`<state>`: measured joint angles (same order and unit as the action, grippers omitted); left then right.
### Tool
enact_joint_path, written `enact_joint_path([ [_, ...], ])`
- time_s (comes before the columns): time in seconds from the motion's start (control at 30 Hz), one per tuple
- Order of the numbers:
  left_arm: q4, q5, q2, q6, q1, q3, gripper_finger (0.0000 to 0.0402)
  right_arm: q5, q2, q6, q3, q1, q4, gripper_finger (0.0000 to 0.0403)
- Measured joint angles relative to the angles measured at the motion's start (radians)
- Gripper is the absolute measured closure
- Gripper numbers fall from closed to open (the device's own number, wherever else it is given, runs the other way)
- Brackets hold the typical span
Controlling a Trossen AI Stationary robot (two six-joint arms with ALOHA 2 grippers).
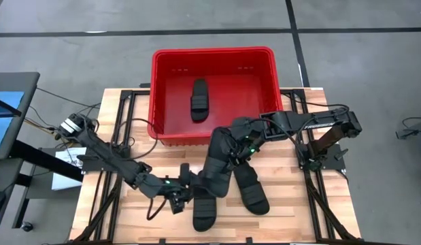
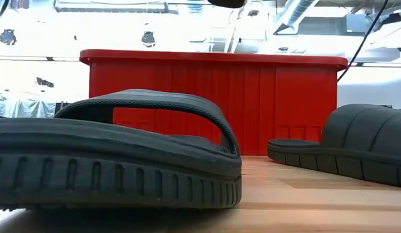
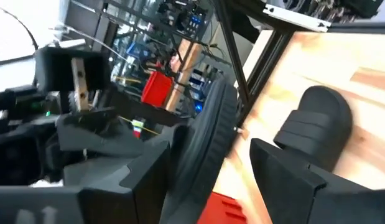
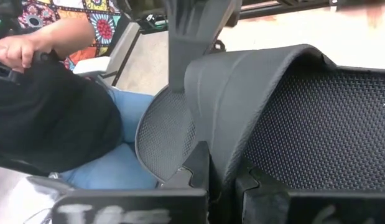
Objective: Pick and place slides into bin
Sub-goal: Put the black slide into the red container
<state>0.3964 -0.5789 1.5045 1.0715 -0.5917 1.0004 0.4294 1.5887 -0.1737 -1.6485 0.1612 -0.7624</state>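
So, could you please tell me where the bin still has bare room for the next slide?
The red bin holds one slide near its middle; the floor to either side of it, against the side walls, is bare. The table just in front is crowded: the right gripper clamps a slide there.

Even overhead lighting is seen on the table [image 1: 156, 204] with soft shadows, the background windows in the low view are overexposed, and the nearest sandal [image 2: 116, 155] is rendered slightly soft.
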Motion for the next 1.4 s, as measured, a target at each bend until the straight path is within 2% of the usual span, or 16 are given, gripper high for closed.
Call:
enact_joint_path([
  [0.2,0.208,-0.099,0.111,0.208,0.000,0.000,0.0189,-0.001,0.000,0.002,0.000,0.000,-0.008,0.0401],
  [0.3,0.279,-0.139,0.139,0.261,-0.004,0.000,0.0197,-0.002,0.000,0.007,0.000,0.002,-0.015,0.0401],
  [0.4,0.322,-0.157,0.146,0.266,-0.004,0.000,0.0240,-0.004,0.000,0.018,0.000,0.002,-0.018,0.0401],
  [0.53,0.316,-0.186,0.146,0.273,-0.005,0.000,0.0356,-0.005,0.000,0.026,0.000,0.000,-0.022,0.0401],
  [0.57,0.315,-0.189,0.146,0.274,-0.006,0.000,0.0372,-0.002,0.000,0.029,0.000,-0.002,-0.023,0.0401],
  [0.77,0.308,-0.231,0.144,0.290,-0.014,0.000,0.0374,-0.008,0.000,0.054,-0.001,-0.009,-0.021,0.0388],
  [1.0,0.302,-0.303,0.143,0.289,-0.024,0.000,0.0374,-0.023,0.000,-0.022,-0.001,-0.021,0.005,0.0321],
  [1.23,0.291,-0.344,0.142,0.289,-0.025,0.000,0.0374,-0.027,0.000,-0.060,-0.001,-0.022,0.003,0.0223],
  [1.4,0.290,-0.373,0.142,0.297,-0.025,0.000,0.0374,-0.022,-0.004,-0.029,-0.001,-0.022,-0.001,0.0157],
])
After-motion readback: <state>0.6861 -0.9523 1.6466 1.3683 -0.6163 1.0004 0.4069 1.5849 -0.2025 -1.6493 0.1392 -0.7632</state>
